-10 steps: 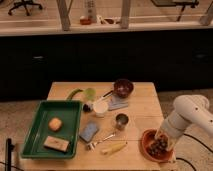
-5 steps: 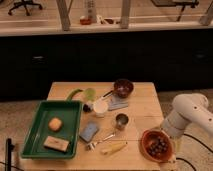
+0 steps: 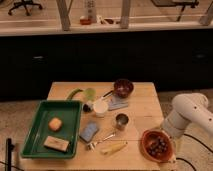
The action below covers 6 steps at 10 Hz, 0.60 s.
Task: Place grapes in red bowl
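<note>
While the grapes [image 3: 158, 145] are lying inside the red bowl [image 3: 146, 144] at the near right corner of the table [image 3: 142, 112], the white arm [image 3: 187, 116] is bending in from the right, its lower end hanging just beside the bowl's right rim. Where the tool [image 3: 170, 134] is sitting there, its jaws are open. Left of the bowl, a metal cup [image 3: 121, 121] is standing near mid-table, a dark maroon bowl [image 3: 123, 88] is resting at the far edge, and a green tray [image 3: 37, 127] is occupying the left side.
</note>
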Available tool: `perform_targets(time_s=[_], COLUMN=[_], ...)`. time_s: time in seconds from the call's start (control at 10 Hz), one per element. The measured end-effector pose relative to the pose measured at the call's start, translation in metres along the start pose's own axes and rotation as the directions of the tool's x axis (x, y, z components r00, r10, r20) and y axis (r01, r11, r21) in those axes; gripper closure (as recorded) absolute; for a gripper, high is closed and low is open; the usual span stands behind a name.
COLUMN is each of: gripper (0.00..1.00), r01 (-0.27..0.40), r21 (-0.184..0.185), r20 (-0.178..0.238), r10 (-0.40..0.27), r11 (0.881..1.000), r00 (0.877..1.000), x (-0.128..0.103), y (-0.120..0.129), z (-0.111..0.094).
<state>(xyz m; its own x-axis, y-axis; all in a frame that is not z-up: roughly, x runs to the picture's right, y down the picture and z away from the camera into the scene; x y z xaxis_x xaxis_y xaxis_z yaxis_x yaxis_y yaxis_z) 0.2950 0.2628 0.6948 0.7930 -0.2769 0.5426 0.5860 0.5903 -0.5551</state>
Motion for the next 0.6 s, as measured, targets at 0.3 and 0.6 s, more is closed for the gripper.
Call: perform_targets(time_s=[0.3,0.6], gripper=[0.2,0.2], r01=[0.005,0.01], r21=[-0.004,-0.009], r20=[0.0,0.0], r10=[-0.005,-0.01], r11=[1.0,1.0], r00=[1.0,1.0], x=[0.0008,0.0014], y=[0.0006,-0.0003], z=[-0.0009,-0.0016])
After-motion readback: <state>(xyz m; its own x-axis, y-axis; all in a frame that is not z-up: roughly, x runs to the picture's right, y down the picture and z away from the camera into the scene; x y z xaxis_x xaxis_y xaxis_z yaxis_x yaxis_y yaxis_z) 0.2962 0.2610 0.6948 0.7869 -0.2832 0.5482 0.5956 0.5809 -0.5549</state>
